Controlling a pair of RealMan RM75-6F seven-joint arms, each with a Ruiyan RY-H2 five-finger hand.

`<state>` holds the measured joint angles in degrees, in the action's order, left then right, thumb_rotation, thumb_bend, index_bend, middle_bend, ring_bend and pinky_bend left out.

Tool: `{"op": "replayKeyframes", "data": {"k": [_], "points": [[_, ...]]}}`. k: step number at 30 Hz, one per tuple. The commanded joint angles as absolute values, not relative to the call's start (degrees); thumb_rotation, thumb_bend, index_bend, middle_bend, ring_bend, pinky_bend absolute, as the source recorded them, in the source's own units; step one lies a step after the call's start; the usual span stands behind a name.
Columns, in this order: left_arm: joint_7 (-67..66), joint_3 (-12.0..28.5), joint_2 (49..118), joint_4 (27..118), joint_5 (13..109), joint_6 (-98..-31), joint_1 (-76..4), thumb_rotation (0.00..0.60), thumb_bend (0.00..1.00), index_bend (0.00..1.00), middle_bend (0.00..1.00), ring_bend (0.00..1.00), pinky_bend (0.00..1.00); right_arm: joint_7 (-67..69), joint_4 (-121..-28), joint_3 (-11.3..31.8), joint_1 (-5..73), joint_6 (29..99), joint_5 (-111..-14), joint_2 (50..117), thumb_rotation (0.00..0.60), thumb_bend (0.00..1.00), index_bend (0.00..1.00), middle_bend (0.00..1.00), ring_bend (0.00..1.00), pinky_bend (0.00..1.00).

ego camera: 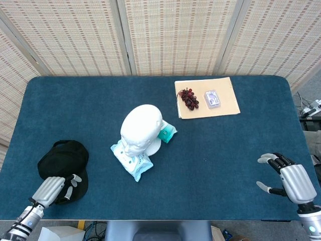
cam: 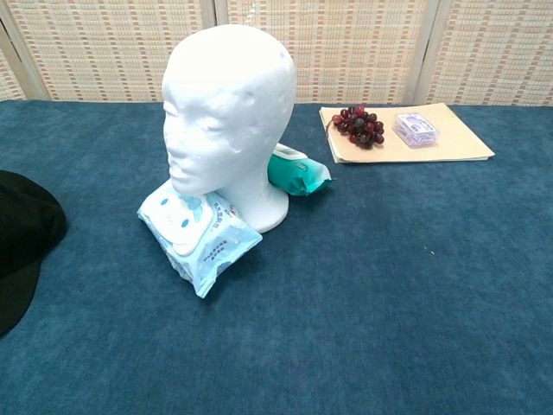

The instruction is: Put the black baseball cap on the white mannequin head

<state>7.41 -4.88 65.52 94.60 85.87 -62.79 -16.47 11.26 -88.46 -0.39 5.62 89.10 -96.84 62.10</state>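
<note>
Where hand (ego camera: 50, 190) rests: cap (ego camera: 63, 159) brim, near-pointing.

Left hand (ego camera: 50, 190) possibly covers cap (ego camera: 62, 160) brim.

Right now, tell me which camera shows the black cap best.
Head view: the whole black baseball cap shows, with the left hand at its brim. Chest view catches only part of it at the left edge.

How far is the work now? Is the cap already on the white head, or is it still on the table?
Nothing is finished: the mannequin head is bare. The black baseball cap lies on the table, left of the head. In hand: the left hand is at the cap's brim, grip unclear. The right hand hangs open, far right. Left: grasp, lift, fit.
</note>
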Motion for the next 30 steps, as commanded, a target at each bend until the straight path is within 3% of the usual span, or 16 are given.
{"op": "replayKeyframes", "data": {"k": [1,30], "points": [[5.99,-4.29,65.86,93.88,84.56,-62.65,-16.52,0.600,0.61,0.32,0.42,0.37,0.47,11.24,-88.45,-0.41,5.64,89.07,-96.87,62.10,0.600,0.04,0.35,0.32,0.26,0.43],[1.06,0.83,65.84,86.05,76.77,-61.14,-18.71,0.600,0.61,0.33,0.41,0.36,0.45,10.78,-88.57,-0.25,5.93,88.44,-96.30,62.33,0.600,0.04,0.35,0.32,0.26,0.43]]}}
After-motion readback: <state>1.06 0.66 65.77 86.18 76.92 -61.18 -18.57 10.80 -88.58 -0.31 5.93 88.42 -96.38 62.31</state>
